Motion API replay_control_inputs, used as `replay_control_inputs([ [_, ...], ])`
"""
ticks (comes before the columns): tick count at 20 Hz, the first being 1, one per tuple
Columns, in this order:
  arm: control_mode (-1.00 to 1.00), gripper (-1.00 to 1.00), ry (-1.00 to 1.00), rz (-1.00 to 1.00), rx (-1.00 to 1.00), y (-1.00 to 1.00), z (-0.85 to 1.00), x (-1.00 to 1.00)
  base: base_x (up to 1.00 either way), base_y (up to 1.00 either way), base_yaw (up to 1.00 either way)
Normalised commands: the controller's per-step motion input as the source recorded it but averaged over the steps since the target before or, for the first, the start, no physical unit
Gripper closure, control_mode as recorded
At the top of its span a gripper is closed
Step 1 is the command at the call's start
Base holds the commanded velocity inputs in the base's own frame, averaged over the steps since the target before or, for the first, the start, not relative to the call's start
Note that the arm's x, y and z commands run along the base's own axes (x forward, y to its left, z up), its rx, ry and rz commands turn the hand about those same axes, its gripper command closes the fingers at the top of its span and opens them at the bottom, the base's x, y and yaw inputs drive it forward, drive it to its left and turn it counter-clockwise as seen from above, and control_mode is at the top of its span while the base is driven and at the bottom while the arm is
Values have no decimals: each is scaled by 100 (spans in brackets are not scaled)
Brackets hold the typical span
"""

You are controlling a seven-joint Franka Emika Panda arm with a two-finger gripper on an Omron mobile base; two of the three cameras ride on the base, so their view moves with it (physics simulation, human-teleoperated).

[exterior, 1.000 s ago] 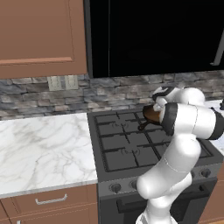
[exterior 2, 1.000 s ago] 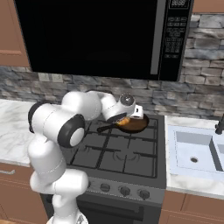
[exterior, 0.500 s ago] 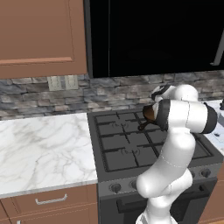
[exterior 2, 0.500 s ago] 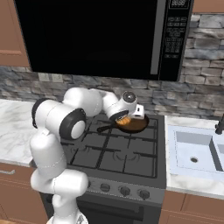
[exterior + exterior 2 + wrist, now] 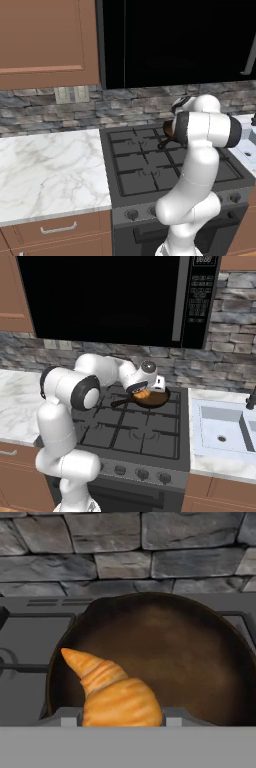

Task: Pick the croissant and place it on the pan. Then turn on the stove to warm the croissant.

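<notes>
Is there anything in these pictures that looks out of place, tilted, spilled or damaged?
Nothing stands out. The croissant is over the near part of the pan, and the pan sits level at the back of the stove. No spill or damage shows.

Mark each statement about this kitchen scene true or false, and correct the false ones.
1. The pan sits on the stove. True.
2. The croissant lies on the marble counter. False: it is over the pan, at the gripper.
3. A sink lies to the right of the stove in the right base view. True.
4. The pan is on a front burner. False: it is at the back, near the stone wall.
5. The pan holds a fried egg. False: its dark inside is bare apart from the croissant.
</notes>
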Motion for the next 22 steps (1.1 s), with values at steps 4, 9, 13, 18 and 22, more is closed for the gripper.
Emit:
replay_control_inputs([
  [4,-100,100,0,0,0,0,-34,1,0,0,0],
  [9,-100,100,0,0,0,-1,-34,4,0,0,0],
  [13,-100,100,0,0,0,-5,-24,19,0,0,0],
  [18,-100,100,0,0,0,-12,-8,32,0,0,0],
  [22,-100,100,0,0,0,-24,0,33,0,0,0],
])
